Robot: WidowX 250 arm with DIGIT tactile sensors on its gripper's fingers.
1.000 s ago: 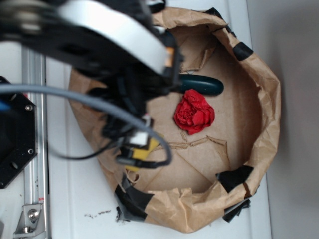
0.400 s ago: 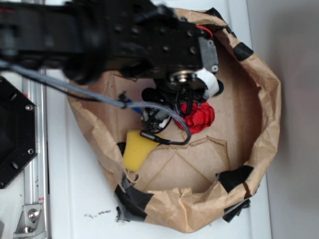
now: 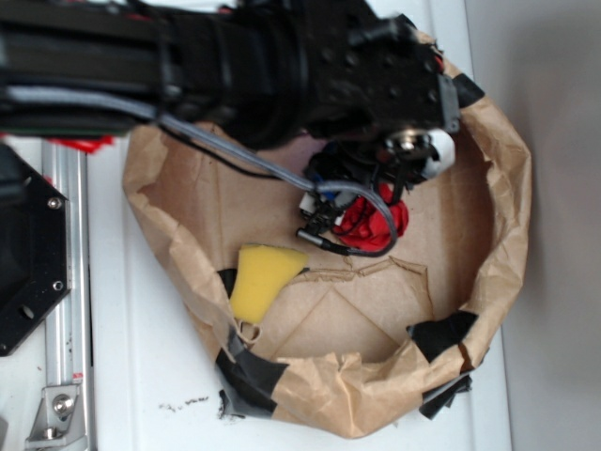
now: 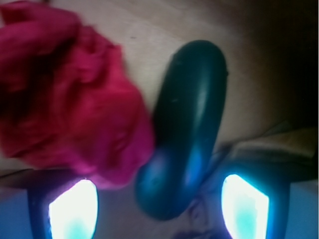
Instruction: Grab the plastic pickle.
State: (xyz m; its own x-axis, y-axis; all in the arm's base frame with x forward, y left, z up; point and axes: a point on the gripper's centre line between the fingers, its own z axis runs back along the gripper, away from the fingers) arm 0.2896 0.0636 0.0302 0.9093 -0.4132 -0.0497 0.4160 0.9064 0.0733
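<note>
In the wrist view the dark green glossy plastic pickle [image 4: 187, 129] lies lengthwise on the brown paper floor, its near end between my two glowing fingertips [image 4: 74, 209]. My gripper [image 4: 159, 211] is open and not touching it. The red flower-like lump [image 4: 65, 94] lies right against the pickle's left side. In the exterior view my arm hides the pickle; only part of the red lump [image 3: 374, 218] shows under the wrist, and my gripper itself is seen from above there.
Everything sits inside a round brown paper basket [image 3: 498, 235] with raised crumpled walls and black tape patches. A yellow sponge wedge [image 3: 261, 278] lies at the basket's lower left. A metal rail [image 3: 66, 282] runs along the left of the white table.
My arm has swung right across the basket, from over its left side to above the pickle and red lump, now covering the pickle. The yellow sponge is uncovered.
</note>
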